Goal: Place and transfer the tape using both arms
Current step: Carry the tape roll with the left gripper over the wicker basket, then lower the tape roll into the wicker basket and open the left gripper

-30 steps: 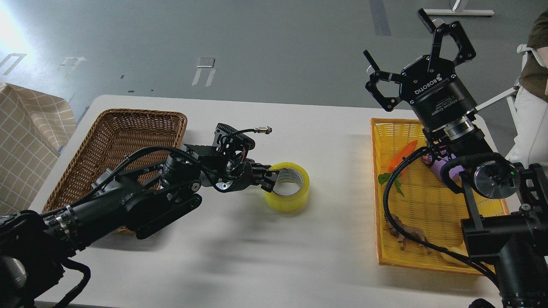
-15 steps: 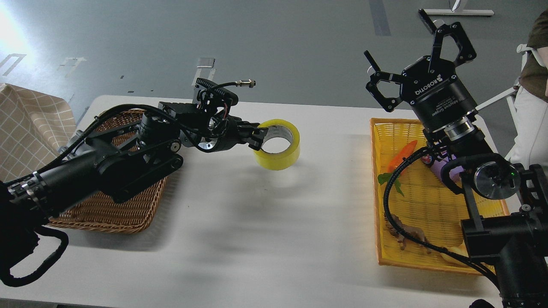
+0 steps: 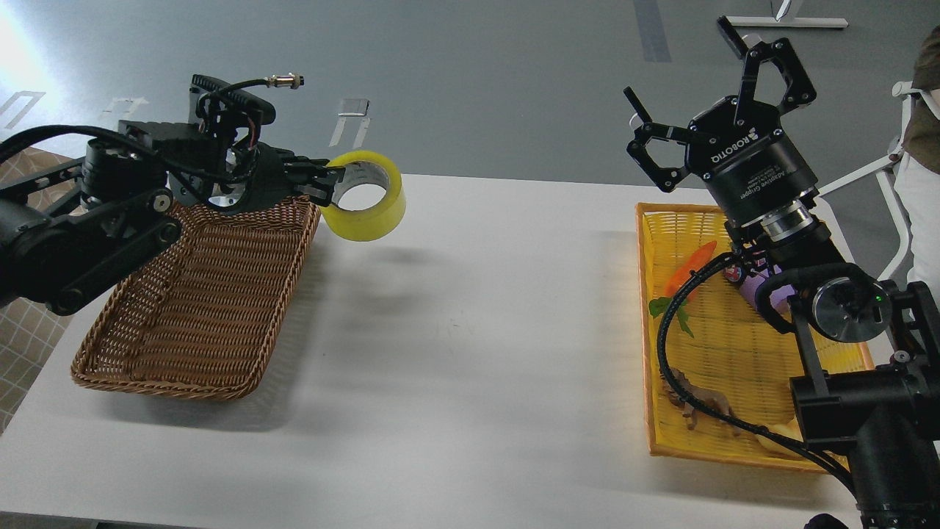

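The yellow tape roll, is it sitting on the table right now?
No. The tape hangs in the air, pinched by the left gripper, with its shadow on the white table below.

Glossy translucent tape point(image 3: 365, 198), rough woven wicker basket point(image 3: 198, 308), smooth matt white table point(image 3: 470, 353).

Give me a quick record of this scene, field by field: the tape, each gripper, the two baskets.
tape: yellow roll, lifted off the table, just right of the brown basket's far right corner
left gripper: fingers shut on the tape's wall
right gripper: open, raised above the yellow basket, holding nothing
brown basket: wicker, on the table's left side
yellow basket: on the table's right side, holding a toy carrot and a brown toy animal
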You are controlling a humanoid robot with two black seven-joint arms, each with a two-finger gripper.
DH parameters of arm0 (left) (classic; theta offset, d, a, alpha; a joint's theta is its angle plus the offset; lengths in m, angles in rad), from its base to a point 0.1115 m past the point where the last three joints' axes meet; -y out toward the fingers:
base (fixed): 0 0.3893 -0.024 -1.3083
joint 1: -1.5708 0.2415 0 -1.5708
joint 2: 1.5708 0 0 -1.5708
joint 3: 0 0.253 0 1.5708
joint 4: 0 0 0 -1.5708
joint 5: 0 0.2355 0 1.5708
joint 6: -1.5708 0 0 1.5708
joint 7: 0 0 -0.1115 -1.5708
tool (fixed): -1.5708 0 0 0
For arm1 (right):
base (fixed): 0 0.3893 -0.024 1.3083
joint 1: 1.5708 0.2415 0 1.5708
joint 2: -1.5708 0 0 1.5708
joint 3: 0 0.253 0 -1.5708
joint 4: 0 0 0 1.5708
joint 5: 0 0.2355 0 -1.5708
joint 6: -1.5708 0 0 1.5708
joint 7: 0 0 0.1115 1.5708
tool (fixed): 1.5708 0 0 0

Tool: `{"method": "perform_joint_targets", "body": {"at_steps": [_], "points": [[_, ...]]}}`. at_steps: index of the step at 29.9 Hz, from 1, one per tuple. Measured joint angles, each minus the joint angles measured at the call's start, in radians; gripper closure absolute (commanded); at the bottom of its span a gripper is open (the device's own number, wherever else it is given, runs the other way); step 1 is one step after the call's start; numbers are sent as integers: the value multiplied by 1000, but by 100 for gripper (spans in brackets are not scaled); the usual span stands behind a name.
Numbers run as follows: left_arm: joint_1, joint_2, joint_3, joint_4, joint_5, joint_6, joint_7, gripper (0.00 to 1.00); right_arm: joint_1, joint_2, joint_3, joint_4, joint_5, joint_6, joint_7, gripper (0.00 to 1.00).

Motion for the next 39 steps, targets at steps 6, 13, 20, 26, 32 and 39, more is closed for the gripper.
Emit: {"method": "perform_joint_targets", "body": {"at_steps": [6,13,20,26,32,39], "points": [[7,126,4,1,-2,0,-27,100,0,0,0,0,0,0,-1,0],[38,203,9,8,-23,0,-35,100,2,0,0,-3,0,0,-1,0],[137,230,10,20,-43,16,-47,100,6,0,0,-15,0,0,-1,0],[199,225,10,59,-69,61,-48,100,6,0,-1,-17,0,0,-1,0],[250,214,10,89,-73,106,-49,100,3,0,-2,-17,0,0,-1,0],[322,207,12,137,-112,168,-49,100,0,0,-2,-17,0,0,0,0]]}}
